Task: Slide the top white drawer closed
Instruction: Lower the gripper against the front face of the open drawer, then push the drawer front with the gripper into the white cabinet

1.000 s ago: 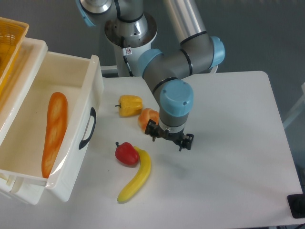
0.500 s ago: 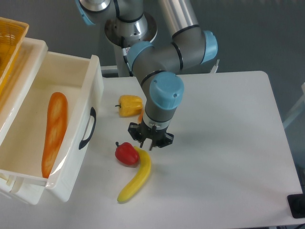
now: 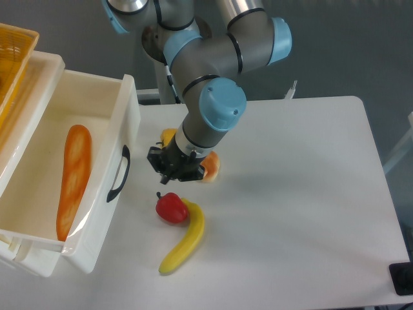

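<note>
One big glossy drawer [image 3: 77,187] at frame left, stiff, slick, prob light w/ just a bread loaf [image 3: 74,177] inside; push on its front by the black handle [image 3: 119,174]; gripper [image 3: 173,166] mid-frame, shut.

Top white drawer [image 3: 97,213]: glossy white plastic, deep, pulled fully open at left, curved black handle on front.

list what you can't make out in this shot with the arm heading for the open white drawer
- Gripper: seen from above in the camera view, dark and small; it looks shut.
- Yellow pepper and bread roll: mostly hidden by the arm's wrist.
- Top white drawer: cut off by the left edge.
- Lower drawer: hidden beneath the open one.
- Yellow basket: only a corner is in frame.
</note>
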`<state>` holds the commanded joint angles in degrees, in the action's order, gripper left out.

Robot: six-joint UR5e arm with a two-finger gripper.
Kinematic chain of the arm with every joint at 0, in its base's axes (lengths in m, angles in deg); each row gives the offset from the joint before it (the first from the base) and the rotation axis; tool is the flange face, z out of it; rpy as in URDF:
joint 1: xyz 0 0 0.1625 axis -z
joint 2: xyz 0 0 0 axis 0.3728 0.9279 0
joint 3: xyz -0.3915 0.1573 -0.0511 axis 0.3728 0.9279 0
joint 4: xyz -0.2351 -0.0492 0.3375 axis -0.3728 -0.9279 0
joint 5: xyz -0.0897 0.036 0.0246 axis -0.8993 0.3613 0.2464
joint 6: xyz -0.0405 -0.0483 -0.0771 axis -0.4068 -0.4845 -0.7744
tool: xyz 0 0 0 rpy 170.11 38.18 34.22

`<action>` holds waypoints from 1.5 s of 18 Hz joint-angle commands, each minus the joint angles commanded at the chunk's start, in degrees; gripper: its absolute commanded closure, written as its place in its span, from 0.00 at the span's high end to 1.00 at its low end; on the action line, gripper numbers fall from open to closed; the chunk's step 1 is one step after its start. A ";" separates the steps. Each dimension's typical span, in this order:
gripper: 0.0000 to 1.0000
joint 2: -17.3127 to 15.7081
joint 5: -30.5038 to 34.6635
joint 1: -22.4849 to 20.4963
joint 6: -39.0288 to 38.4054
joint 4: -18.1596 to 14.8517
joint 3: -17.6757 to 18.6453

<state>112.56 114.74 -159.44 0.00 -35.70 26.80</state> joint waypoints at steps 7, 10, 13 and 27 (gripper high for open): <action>0.00 -1.41 -2.55 0.97 -0.45 -0.35 0.09; 0.00 -1.41 -2.55 1.23 -0.45 -1.14 0.18; 0.00 -1.50 -2.55 1.67 -0.45 -1.41 0.09; 0.00 -2.29 -2.99 3.69 -2.29 -2.29 0.00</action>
<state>110.27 111.75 -155.75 -2.29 -37.98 26.80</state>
